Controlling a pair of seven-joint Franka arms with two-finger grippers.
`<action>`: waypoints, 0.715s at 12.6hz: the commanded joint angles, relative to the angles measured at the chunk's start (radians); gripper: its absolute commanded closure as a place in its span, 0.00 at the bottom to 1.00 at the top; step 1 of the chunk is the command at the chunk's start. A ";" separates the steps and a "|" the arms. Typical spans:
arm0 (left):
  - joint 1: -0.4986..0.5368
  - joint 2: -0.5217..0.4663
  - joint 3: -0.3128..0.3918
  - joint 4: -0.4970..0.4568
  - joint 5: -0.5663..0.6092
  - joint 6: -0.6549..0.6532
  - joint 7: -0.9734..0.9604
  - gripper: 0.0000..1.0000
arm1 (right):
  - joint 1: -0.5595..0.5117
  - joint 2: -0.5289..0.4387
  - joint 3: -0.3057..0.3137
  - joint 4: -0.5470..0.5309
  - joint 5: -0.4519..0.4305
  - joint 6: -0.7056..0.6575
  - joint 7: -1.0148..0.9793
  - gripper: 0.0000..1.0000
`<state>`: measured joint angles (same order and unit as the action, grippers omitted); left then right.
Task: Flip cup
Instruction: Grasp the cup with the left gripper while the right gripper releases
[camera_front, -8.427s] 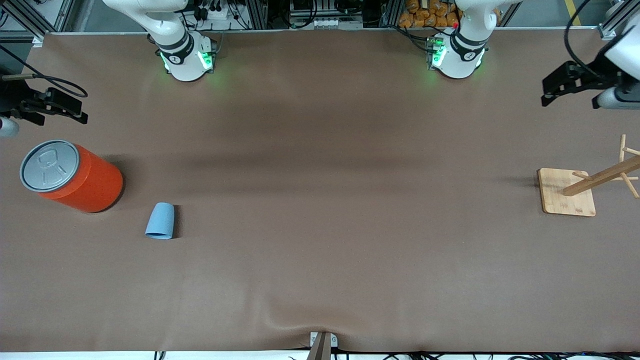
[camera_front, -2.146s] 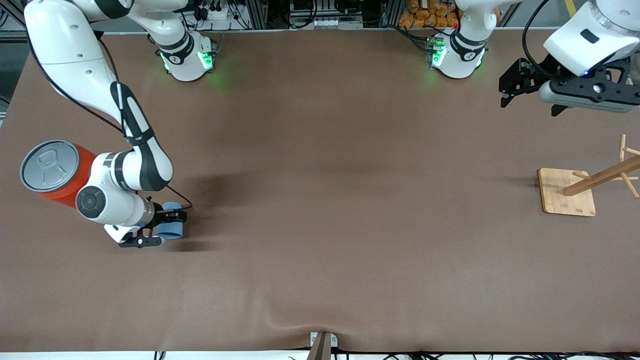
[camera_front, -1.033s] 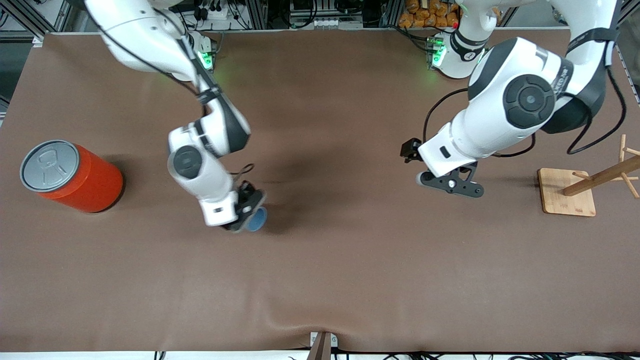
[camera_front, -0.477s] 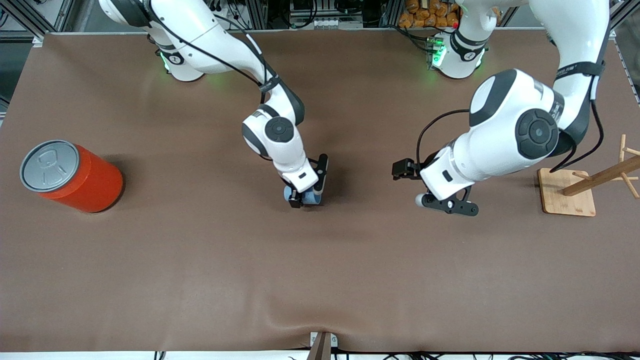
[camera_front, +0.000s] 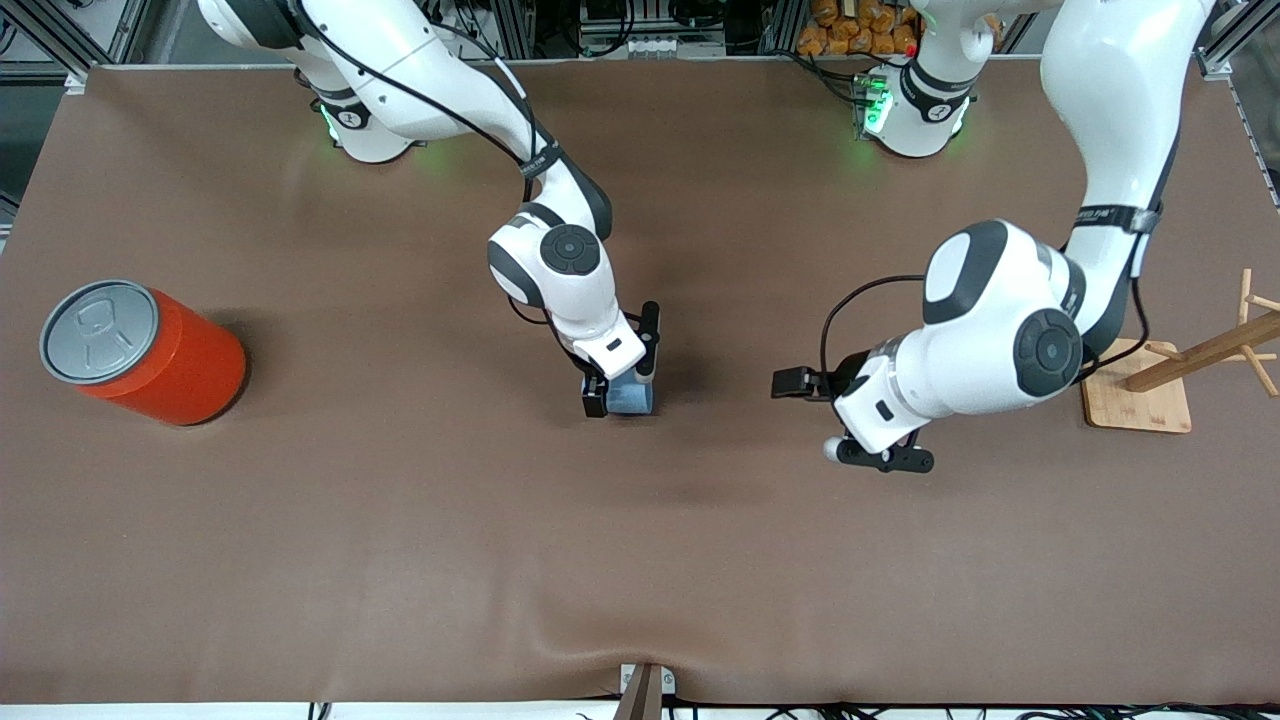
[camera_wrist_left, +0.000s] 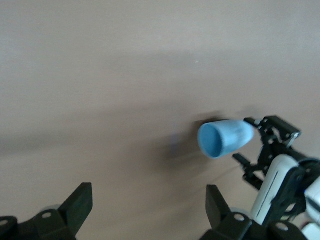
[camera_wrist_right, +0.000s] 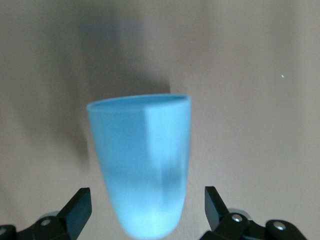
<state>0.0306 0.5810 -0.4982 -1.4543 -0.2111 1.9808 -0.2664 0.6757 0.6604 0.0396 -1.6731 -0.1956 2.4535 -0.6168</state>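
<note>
right claw (camera_front: 621, 388) open at cup (camera_front: 632, 399), mostly hidden | left claw (camera_front: 835, 417) spread

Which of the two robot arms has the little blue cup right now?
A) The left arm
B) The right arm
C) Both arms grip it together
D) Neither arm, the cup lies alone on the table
D: in the front view the right gripper, on the arm coming from the right arm's base, is at the cup with its jaws open, while the left gripper is apart from it with its jaws open and empty.
</note>
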 joint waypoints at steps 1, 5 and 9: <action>-0.014 0.016 -0.008 -0.067 -0.098 0.158 0.007 0.00 | -0.010 -0.105 0.000 -0.013 0.002 -0.161 0.101 0.00; -0.066 0.108 -0.013 -0.067 -0.244 0.283 0.009 0.00 | -0.140 -0.148 -0.007 0.038 0.004 -0.336 0.276 0.00; -0.143 0.183 -0.014 -0.066 -0.390 0.427 0.091 0.05 | -0.310 -0.150 -0.009 0.142 0.001 -0.520 0.307 0.00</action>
<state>-0.1019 0.7204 -0.5086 -1.5316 -0.5510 2.3755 -0.2421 0.4295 0.5169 0.0116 -1.5743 -0.1947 1.9999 -0.3414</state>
